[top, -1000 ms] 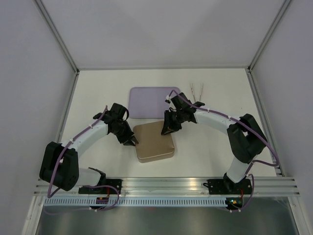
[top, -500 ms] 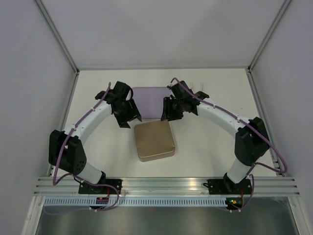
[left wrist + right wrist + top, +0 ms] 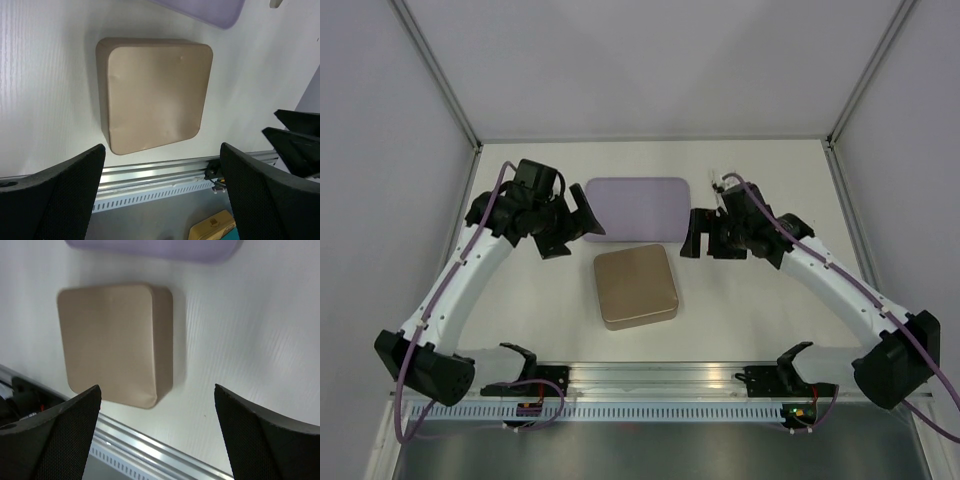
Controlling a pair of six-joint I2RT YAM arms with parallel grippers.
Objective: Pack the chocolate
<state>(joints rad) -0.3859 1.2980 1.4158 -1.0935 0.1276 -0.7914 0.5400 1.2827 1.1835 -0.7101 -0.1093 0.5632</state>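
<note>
- A white desk (image 3: 760, 320) with a faint ribbed grain carries the scene. Pale grey walls (image 3: 650, 60) close it in on three sides, and metal posts (image 3: 435, 70) run up at the far corners.
- A slotted aluminium rail (image 3: 660, 375) crosses the near edge, with both my arm bases bolted to it.
- A tan box (image 3: 636, 286) with rounded corners sits mid-desk, lid on and slightly askew to the rail. Its top is plain, and no print can be read on it in either wrist view.
- A lilac tray (image 3: 638, 205) lies flat just behind the box, with a narrow strip of bare desk between them.
- My left fingers (image 3: 572, 232) hang above the desk, left of the tray's near corner. They are spread wide and released, gripping nothing.
- My right fingers (image 3: 705, 243) hang right of the tray and box. They too are spread wide, with nothing between them.
- The chocolate does not show in any view, so I cannot tell where it lies.
- A yellow and teal object (image 3: 212, 227) peeks out below the rail in the left wrist view, too cropped to name.
</note>
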